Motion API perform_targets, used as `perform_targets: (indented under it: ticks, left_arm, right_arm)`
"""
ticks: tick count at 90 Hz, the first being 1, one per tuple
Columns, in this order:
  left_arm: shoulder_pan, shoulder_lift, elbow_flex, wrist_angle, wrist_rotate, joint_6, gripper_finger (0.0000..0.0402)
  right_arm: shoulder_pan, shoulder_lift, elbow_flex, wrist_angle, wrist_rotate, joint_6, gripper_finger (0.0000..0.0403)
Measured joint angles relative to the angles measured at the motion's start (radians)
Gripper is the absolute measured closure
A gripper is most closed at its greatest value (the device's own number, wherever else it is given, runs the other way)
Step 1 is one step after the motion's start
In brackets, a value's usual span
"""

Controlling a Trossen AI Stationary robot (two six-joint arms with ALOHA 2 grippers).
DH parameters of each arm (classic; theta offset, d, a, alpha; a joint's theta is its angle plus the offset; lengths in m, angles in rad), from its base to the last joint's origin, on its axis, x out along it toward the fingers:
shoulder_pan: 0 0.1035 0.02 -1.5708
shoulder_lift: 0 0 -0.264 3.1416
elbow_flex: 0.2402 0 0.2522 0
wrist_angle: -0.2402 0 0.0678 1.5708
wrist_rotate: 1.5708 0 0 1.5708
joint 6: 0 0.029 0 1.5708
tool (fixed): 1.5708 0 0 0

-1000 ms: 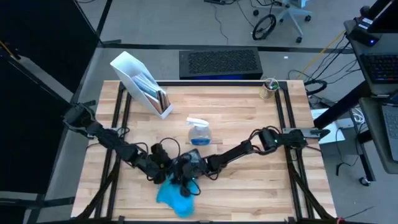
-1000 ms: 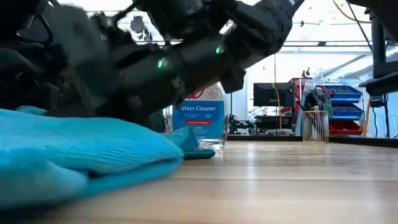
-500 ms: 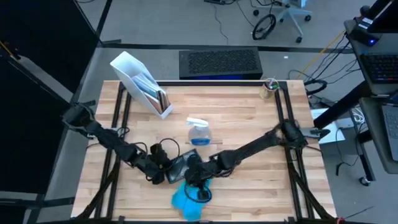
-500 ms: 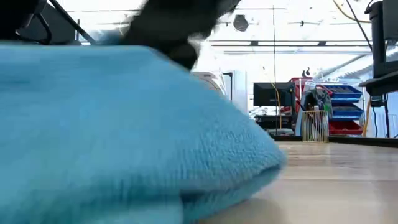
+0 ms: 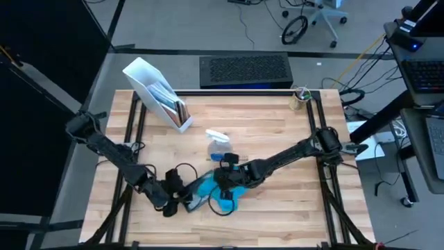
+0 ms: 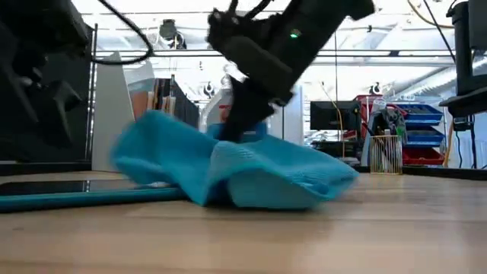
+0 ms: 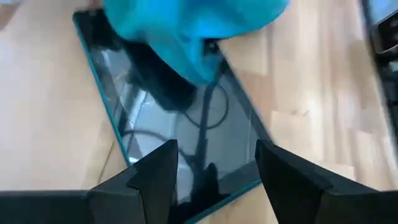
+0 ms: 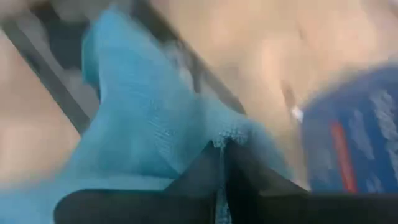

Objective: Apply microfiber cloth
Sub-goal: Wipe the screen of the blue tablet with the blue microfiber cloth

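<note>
Since half a second ago my right pincer (image 5: pixel 223 186), clamped on the microfiber cloth (image 5: pixel 220 194), dragged it onto the tablet (image 7: pixel 180 124) near the worktop's front edge; left pincer (image 7: pixel 211 163) hovers open, probably steadying.

I count one bright sky-blue microfiber cloth (image 5: pixel 220 194), one flat dark tablet with a teal edge (image 7: pixel 180 134), one small clear spray bottle (image 5: pixel 219 144), one white file holder (image 5: pixel 157 93), one wire pen cup (image 5: pixel 301 96), and two dark arms over one wooden surface (image 5: pixel 277 125).

Two dark jointed arms; looped black cables; a green indicator light.
</note>
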Motion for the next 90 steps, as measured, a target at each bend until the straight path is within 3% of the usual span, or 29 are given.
perform_targets:
  ticks: [26,49,80,90]
  left_arm:
    - [0.003,0.144,0.008,0.016,-0.035,-0.029,0.0199]
    - [0.003,0.141,0.009,-0.084,-0.059,-0.026,0.0199]
    - [0.014,0.13,0.001,-0.118,-0.164,-0.03,0.0199]
    - [0.016,0.105,0.003,-0.123,-0.164,-0.031,0.0199]
  right_arm:
    - [0.01,0.092,-0.025,0.14,-0.068,0.07,0.0403]
    - [0.078,0.101,-0.027,0.169,-0.117,0.151,0.0403]
    - [0.103,0.107,-0.03,0.266,-0.15,0.157,0.0403]
    - [0.101,0.067,-0.016,0.176,-0.152,0.122,0.0403]
